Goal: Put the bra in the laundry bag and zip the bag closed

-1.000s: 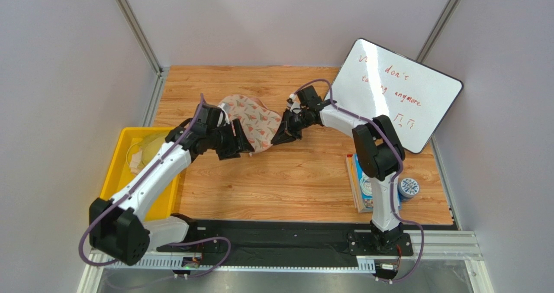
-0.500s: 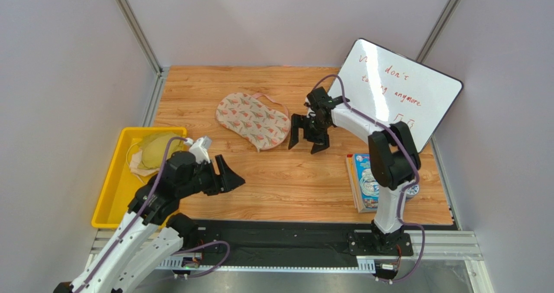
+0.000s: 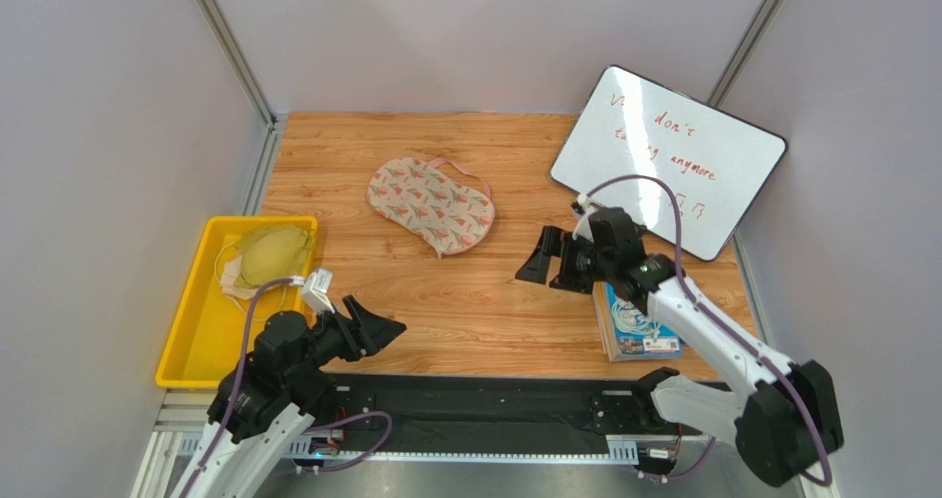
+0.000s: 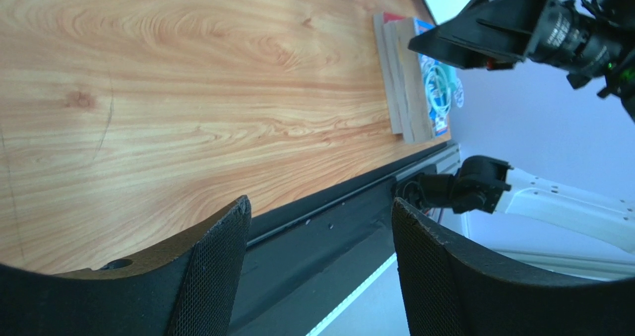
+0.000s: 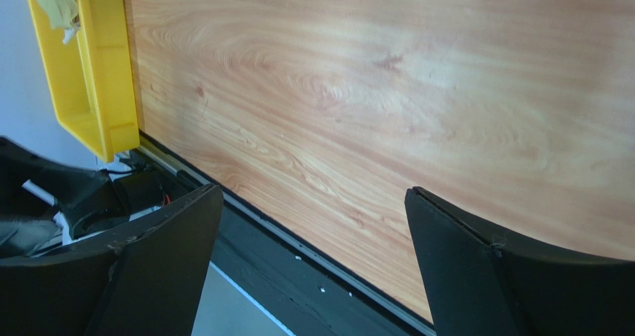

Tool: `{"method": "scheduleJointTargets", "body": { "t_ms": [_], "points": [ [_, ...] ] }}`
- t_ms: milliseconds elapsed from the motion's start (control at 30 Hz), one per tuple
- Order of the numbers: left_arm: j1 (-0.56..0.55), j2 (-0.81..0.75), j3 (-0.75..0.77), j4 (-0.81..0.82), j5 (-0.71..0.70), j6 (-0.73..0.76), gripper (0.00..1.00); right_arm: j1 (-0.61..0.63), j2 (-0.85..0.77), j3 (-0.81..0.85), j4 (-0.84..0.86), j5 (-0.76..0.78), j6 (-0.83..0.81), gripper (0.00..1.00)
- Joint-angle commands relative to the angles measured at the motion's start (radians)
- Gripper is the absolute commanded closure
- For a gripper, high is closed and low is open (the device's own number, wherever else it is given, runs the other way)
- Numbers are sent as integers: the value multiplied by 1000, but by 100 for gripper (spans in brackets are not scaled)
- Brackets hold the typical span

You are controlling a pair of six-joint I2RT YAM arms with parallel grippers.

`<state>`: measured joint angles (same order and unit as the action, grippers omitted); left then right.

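Note:
The laundry bag (image 3: pixel 431 203), beige with a small leaf print and pink trim, lies closed-looking on the wooden table at the middle back. The bra is in the yellow bin at the left. My left gripper (image 3: pixel 376 327) hovers near the table's front edge, well in front of the bag, jaws open and empty (image 4: pixel 320 209). My right gripper (image 3: pixel 542 269) is to the right of and nearer than the bag, jaws wide open with nothing between them (image 5: pixel 311 194). Neither gripper touches the bag.
A yellow bin (image 3: pixel 190 338) with pale beige and yellow garments (image 3: pixel 271 255) stands at the left edge. A whiteboard (image 3: pixel 663 162) leans at the back right. A book (image 3: pixel 636 327) lies at the right front, under the right arm.
Both arms have drawn back from the bag toward the near edge. The right gripper has gone from shut to wide open; the left has opened wider. The bag lies alone.

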<state>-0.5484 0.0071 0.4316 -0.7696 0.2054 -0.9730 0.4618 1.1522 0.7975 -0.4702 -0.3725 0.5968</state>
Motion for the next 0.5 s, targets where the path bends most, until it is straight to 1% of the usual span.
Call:
{"method": "scheduleJointTargets", "body": {
  "t_ms": [0,33,67,100,133,167,200,233,267,300,333,367,400,433,467],
  "points": [
    [1,-101,-33,57,89,-1,25,5,-274,-225,263,-28,150,0],
    [1,-105,-46,72,107,2,25,8,-329,-342,298,-23,178,0],
    [1,-114,-54,82,111,0,25,6,-452,-397,367,-8,231,0],
    [1,-139,-63,113,117,2,25,5,-504,-462,407,0,262,0],
    [-1,-128,-76,130,139,23,25,6,-567,-575,453,0,290,0],
    [1,-124,-83,154,153,25,25,8,-621,-636,546,-12,346,0],
    [1,-134,-96,196,161,25,25,8,-738,-682,571,-17,374,0],
    [-1,-137,-125,216,172,17,25,8,-799,-720,585,-20,397,0],
    [1,-133,-142,234,181,14,25,9,-860,-791,570,-26,423,0],
    [1,-137,-164,300,193,8,25,9,-1007,-832,552,-34,458,0],
    [1,-134,-224,347,224,0,25,9,-1079,-865,524,-46,472,0],
    [1,-137,-267,402,241,-36,25,11,-1174,-876,369,-52,465,0],
    [1,-136,-310,528,253,-62,25,18,-1224,-873,337,-66,416,0],
    [-1,-137,-399,599,267,-90,25,27,-1164,-871,331,-63,402,0],
    [-2,-134,-454,680,275,-137,24,28,-1134,-879,329,-60,394,0]
  ]
}}
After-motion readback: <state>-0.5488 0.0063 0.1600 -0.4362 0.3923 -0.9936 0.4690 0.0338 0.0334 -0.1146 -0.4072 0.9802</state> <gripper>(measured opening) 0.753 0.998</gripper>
